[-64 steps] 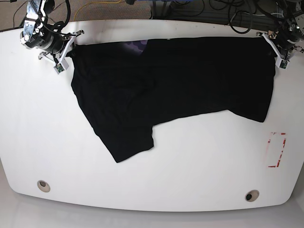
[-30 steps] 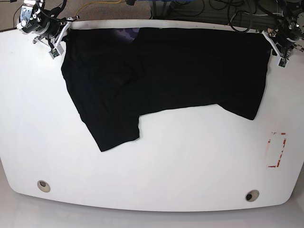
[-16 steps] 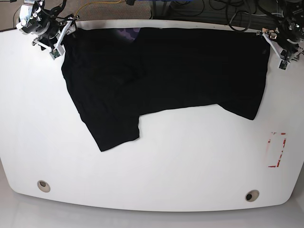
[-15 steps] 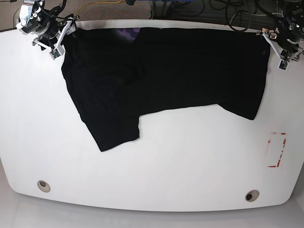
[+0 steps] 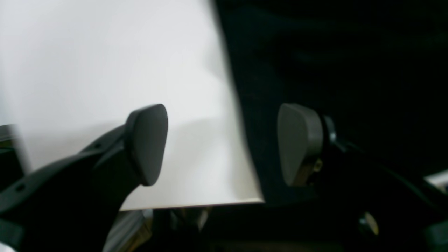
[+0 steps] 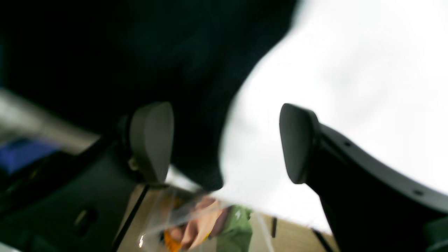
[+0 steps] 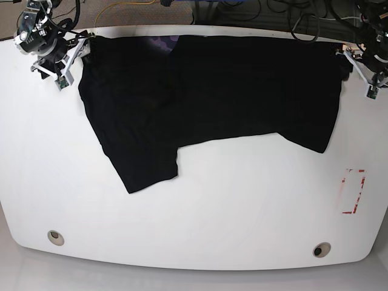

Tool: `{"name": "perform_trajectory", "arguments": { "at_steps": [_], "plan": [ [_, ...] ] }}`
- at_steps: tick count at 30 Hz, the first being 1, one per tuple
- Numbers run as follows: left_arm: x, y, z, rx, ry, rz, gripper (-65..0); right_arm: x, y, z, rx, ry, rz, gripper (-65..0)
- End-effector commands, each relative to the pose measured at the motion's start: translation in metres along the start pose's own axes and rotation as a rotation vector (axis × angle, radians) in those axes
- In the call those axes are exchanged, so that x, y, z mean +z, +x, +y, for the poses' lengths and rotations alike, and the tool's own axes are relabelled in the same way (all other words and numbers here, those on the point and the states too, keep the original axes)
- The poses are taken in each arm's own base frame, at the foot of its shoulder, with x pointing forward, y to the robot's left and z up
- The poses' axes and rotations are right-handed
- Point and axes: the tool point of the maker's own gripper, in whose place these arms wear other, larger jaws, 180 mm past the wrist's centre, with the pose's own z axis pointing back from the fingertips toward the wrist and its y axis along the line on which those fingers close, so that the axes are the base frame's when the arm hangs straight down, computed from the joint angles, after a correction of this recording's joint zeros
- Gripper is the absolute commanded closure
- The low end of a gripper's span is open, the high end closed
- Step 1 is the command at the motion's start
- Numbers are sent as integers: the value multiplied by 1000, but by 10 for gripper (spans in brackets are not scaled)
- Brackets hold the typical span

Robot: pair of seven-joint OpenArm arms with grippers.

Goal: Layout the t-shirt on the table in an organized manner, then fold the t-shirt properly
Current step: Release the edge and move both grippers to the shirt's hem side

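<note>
T-shirt (image 7: 206, 97): black, spread flat along the far edge of the table (image 7: 242, 206), one sleeve reaching toward the middle of the tabletop, a purplish patch showing at the neck near the far edge.
Table: glossy white, bare in its near half.
Left gripper (image 5: 224, 147): my fingers (image 5: 148, 143) stand wide apart with nothing between them but the tabletop and the shirt's side edge lying below; I grip nothing.
Left gripper, base view (image 7: 364, 66): at the shirt's corner by the far edge, on that view's right.
Right gripper (image 6: 224, 143): my fingers (image 6: 297, 143) are spread wide; the other corner of the shirt lies under the gap, not pinched.
Right gripper, base view (image 7: 71, 57): at the shirt's corner on that view's left.
Red rectangle mark (image 7: 353, 191): well apart from the shirt.
Holes (image 7: 55, 237): two, near the front edge.
</note>
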Motion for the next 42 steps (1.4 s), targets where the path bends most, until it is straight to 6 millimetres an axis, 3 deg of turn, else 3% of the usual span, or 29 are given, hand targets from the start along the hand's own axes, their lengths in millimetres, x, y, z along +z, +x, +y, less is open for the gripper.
{"name": "perform_trajectory", "arguments": {
  "at_steps": [1, 12, 23, 33, 42],
  "plan": [
    [3, 28, 11, -1, 22, -85, -465, 4, 27, -9, 22, -21, -73, -444],
    [-12, 93, 56, 34, 154, -153, -465, -2, 113, -46, -28, -80, -226, -444],
    [-48, 136, 65, 54, 139, -158, -465, -39, 164, -83, -205, 9, -313, -444],
    [-76, 155, 70, 138, 70, -162, -465, -70, 192, -100, -353, 105, -390, -444],
    [-82, 158, 69, 156, 52, -162, -465, -98, 202, -79, -359, 185, -384, -444]
  ]
}}
